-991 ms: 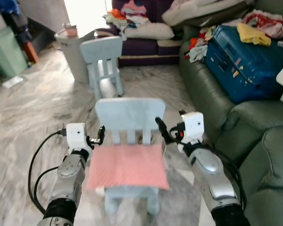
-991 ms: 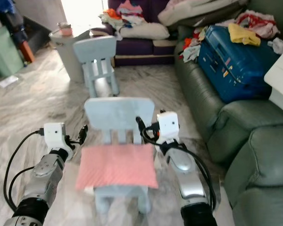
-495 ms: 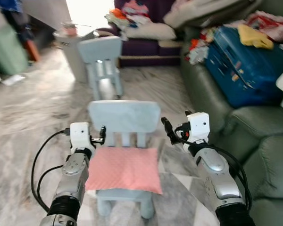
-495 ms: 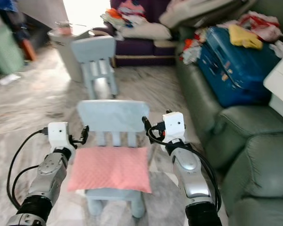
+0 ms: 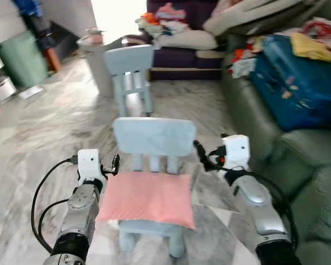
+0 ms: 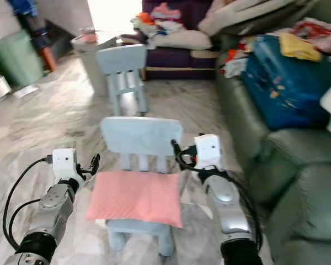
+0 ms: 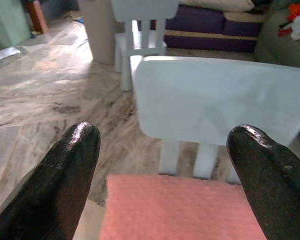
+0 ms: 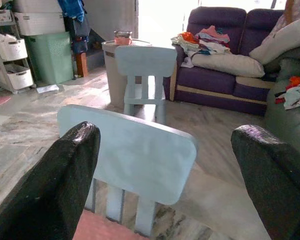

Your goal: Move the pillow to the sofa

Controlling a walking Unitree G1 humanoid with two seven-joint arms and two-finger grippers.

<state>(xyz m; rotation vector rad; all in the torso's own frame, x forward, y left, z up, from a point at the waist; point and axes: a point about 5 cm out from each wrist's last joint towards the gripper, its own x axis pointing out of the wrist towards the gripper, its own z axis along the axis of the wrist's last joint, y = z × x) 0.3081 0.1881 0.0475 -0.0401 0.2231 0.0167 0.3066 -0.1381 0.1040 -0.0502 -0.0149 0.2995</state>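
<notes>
A pink pillow (image 5: 149,197) lies flat on the seat of a small light-blue chair (image 5: 154,137) right in front of me. My left gripper (image 5: 115,163) hovers open at the pillow's left back corner, apart from it. My right gripper (image 5: 201,154) is open beside the right end of the chair's backrest. In the left wrist view the pillow (image 7: 180,207) sits low between the open gripper (image 7: 165,134) and the backrest stands behind it. The right wrist view has the gripper (image 8: 167,134) open, looking over the backrest (image 8: 135,150). A green sofa (image 5: 314,165) runs along my right.
A blue suitcase (image 5: 298,77) and loose clothes cover the green sofa's far seats. A second blue chair (image 5: 129,61) and a grey round bin (image 5: 102,61) stand ahead. A purple sofa (image 5: 182,55) with clothes lines the back. Bins (image 5: 25,58) stand at the far left.
The whole picture has shifted as the camera moved. Both grippers keep about the same places on either side of the chair, still open.
</notes>
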